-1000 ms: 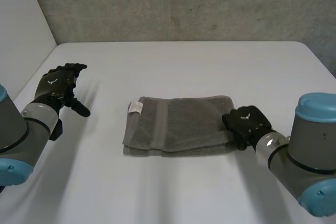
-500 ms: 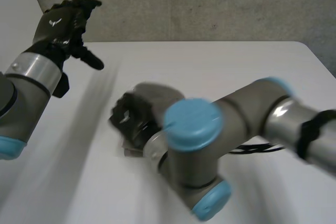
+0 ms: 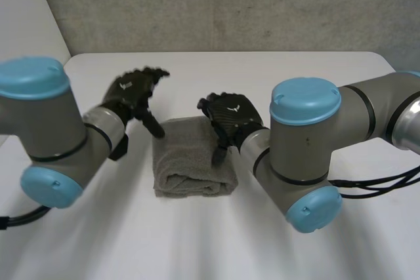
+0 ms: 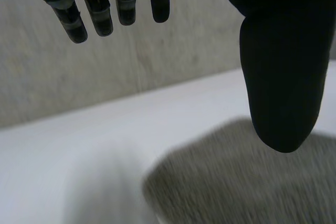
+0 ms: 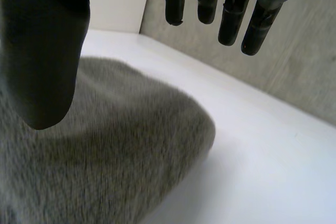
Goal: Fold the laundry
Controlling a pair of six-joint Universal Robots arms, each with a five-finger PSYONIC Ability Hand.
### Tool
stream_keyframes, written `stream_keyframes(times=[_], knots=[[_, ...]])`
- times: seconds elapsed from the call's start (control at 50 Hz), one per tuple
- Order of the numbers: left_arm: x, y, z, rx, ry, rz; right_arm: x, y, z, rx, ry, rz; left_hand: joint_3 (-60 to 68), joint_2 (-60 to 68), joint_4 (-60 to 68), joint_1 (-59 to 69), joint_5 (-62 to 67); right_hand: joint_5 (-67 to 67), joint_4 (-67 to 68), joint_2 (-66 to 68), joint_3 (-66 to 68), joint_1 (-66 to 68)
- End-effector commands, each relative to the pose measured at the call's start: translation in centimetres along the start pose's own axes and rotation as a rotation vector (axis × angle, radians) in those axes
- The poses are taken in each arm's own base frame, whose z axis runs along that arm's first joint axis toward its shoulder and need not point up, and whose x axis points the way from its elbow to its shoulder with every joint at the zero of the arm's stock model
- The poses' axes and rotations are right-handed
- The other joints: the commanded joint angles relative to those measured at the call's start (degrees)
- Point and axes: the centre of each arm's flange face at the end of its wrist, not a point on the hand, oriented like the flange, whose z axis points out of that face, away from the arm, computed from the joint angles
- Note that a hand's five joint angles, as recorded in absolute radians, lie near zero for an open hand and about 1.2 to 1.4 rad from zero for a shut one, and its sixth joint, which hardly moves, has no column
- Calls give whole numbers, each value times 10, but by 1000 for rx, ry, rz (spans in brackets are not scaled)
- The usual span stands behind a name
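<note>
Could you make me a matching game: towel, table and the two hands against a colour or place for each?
1 towel
2 table
3 left hand
4 right hand

A white
B open, above the towel's right part
C grey, folded
D open, by the towel's far left corner

Pairs: 1-C, 2-A, 3-D, 4-B

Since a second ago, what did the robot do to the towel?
The right hand swept the right end of the towel over to the left, folding it in half, then let go; its fingers are open above it. The left hand swung in from the left side of the table to the towel's far left corner. Unchanged: the towel's spot on the table, the left hand open.
</note>
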Motion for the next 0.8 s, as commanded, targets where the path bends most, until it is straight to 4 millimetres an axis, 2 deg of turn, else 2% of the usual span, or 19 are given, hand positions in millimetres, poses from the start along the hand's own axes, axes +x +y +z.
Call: stream_keyframes(times=[0.02, 0.14, 0.18, 0.26, 0.3, 0.32, 0.34, 0.36, 0.4, 0.42, 0.46, 0.48, 0.5, 0.52, 0.56, 0.58, 0.62, 0.68, 0.8], knots=[[6, 58, 6, -161, 14, -7, 8, 37, 18, -85, -42, 14, 11, 11, 11, 7, -10, -34, -49, -43, -39, -35], [6, 85, 6, -235, 15, -8, 8, 59, 28, -127, -60, 22, 13, 13, 13, 8, -8, -34, -49, -43, -39, -35], [6, 85, 6, -235, 16, -6, 8, 67, 31, -145, -69, 23, 11, 11, 11, 7, -10, -34, -49, -43, -39, -35], [7, 79, 6, -219, 17, -4, 12, 62, 30, -138, -61, 24, 9, 9, 10, 5, -12, -34, -49, -43, -39, -35], [9, 58, 3, -172, 21, -1, 15, 51, 28, -115, -55, 24, 6, 6, 6, 2, -15, -34, -49, -43, -39, -35], [9, 58, 3, -171, 21, -1, 18, 33, 24, -78, -46, 23, 6, 6, 6, 2, -15, -34, -49, -43, -39, -35], [11, 43, -1, -141, 24, 1, 23, 13, 18, -37, -31, 19, 6, 6, 6, 2, -15, -34, -49, -43, -39, -35], [11, 43, -1, -141, 24, 1, 23, 13, 18, -37, -31, 19, 6, 6, 6, 2, -15, -34, -49, -43, -39, -35], [13, 5, -14, -70, 15, 6, 36, -31, 3, 69, 2, 10, 4, 4, 5, 0, -17, -34, -49, -43, -39, -35], [13, 5, -14, -69, 15, 6, 36, -31, 2, 70, 3, 10, 4, 4, 5, 0, -17, -34, -49, -43, -39, -35], [13, -41, -29, 26, -21, 9, 46, -71, -16, 172, 38, 0, 2, 2, 3, -2, -19, -34, -49, -43, -39, -35], [13, -41, -29, 26, -21, 9, 47, -72, -16, 172, 38, 0, 2, 2, 3, -2, -19, -34, -49, -43, -39, -35], [12, -64, -38, 71, -46, 9, 50, -88, -25, 214, 53, -2, 2, 2, 3, -2, -19, -34, -49, -43, -39, -35], [12, -64, -38, 71, -47, 9, 50, -88, -25, 214, 54, -2, 2, 2, 3, -2, -19, -34, -49, -43, -39, -35], [11, -103, -55, 138, -75, 11, 64, -110, -43, 249, 121, -1, 2, 2, 3, -2, -19, -34, -49, -43, -39, -35], [11, -103, -55, 138, -75, 11, 65, -110, -43, 249, 121, -1, 2, 2, 3, -2, -19, -34, -49, -43, -39, -35], [9, -129, -71, 155, -87, 12, 81, -120, -58, 238, 215, 6, 2, 2, 3, -2, -19, -34, -49, -43, -39, -35], [4, -139, -81, 117, -110, 10, 88, -123, -65, 226, 261, 10, 2, 2, 3, -2, -19, -34, -49, -43, -39, -35], [-2, -139, -88, 43, -133, -2, 112, -130, -81, 200, 366, 23, 2, 2, 3, -2, -19, -34, -49, -43, -39, -35]])
